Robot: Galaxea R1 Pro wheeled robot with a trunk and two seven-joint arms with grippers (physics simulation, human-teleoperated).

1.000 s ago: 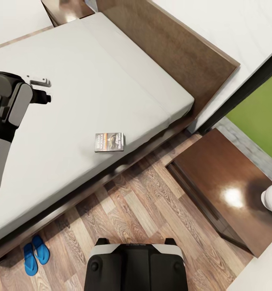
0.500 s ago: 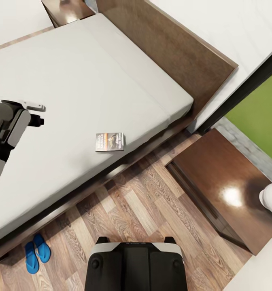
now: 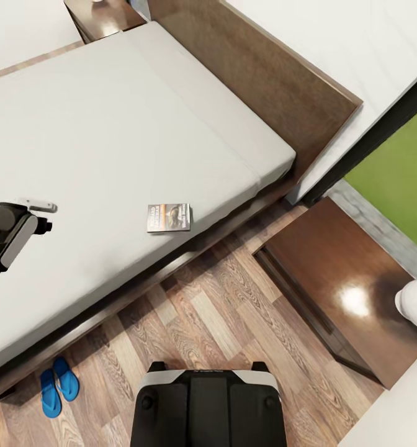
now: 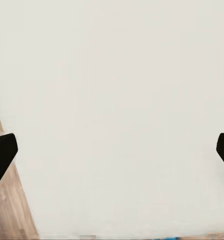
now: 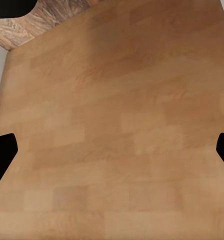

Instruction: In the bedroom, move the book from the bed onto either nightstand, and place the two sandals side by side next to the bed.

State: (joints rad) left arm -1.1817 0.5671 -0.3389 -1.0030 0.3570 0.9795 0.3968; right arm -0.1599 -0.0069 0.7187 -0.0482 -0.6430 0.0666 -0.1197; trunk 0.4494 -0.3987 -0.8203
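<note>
In the left wrist view, the left gripper's two dark fingertips sit at opposite edges of the picture, spread wide apart with nothing between them, and behind them is mostly the plain light grey mattress of the bed. In the head view that arm's grey and black wrist and forearm reach in from the left edge and hang over the left part of the mattress, the gripper end pointing right toward the book, well apart from it.

The right gripper's fingertips likewise stand wide apart and hold nothing, over a smooth brown wooden surface. In the head view a rounded white lamp shows at the right edge, on the near nightstand.

The book lies flat on the mattress close to the bed's near edge, its cover facing up. The two sandals lie side by side on the wood-plank floor at the lower left, just beside the dark bed frame. The near nightstand stands to the right of the bed, by the headboard. A second nightstand is at the far side of the bed. The robot's dark base sits at the near edge on the floor.
</note>
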